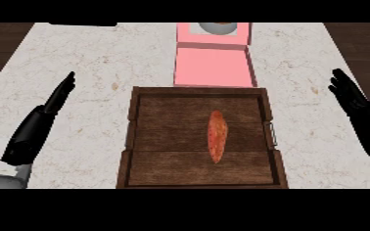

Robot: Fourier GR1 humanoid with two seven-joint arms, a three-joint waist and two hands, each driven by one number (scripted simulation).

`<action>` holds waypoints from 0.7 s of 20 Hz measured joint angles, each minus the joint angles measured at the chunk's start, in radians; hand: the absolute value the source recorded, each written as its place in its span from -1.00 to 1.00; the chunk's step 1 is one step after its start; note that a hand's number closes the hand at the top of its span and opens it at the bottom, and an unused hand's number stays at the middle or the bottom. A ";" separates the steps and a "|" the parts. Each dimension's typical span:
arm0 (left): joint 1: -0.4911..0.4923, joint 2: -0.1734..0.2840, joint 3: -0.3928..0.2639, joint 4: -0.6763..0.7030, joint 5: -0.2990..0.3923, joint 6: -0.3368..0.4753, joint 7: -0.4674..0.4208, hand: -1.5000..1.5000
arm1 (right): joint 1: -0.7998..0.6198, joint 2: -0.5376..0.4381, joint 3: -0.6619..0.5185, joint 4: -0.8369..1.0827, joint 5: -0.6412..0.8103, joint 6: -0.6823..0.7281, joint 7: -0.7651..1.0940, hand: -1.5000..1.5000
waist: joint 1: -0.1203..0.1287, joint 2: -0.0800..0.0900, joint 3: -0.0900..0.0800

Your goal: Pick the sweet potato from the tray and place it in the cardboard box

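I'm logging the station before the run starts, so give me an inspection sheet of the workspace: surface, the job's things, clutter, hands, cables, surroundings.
Surface: pale marbled counter, dark wood floor at the far corners.
Job's things: sweet potato lies lengthwise in the middle of the wooden tray; pink box sits just beyond the tray, its lid open.
Clutter: a grey and brown item at the box's far end, too unclear to name.
Hands: left hand open, resting left of the tray; right hand open at the right edge; neither touches anything.
Cables: nothing seen.
Surroundings: a dark object at the counter's far left edge.
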 measured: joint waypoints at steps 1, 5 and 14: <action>0.003 -0.008 0.002 -0.002 0.001 0.007 0.005 0.00 | -0.010 0.014 0.006 -0.018 0.005 -0.015 0.006 -1.00 | 0.000 0.006 0.009; 0.006 -0.055 0.015 0.024 -0.001 0.063 0.041 0.00 | -0.136 0.150 0.030 -0.053 -0.010 -0.112 -0.010 -1.00 | 0.022 0.024 0.032; 0.022 -0.133 0.023 0.043 0.009 0.139 0.135 0.00 | -0.193 0.391 0.132 0.021 0.270 -0.529 0.000 -1.00 | 0.020 0.031 0.043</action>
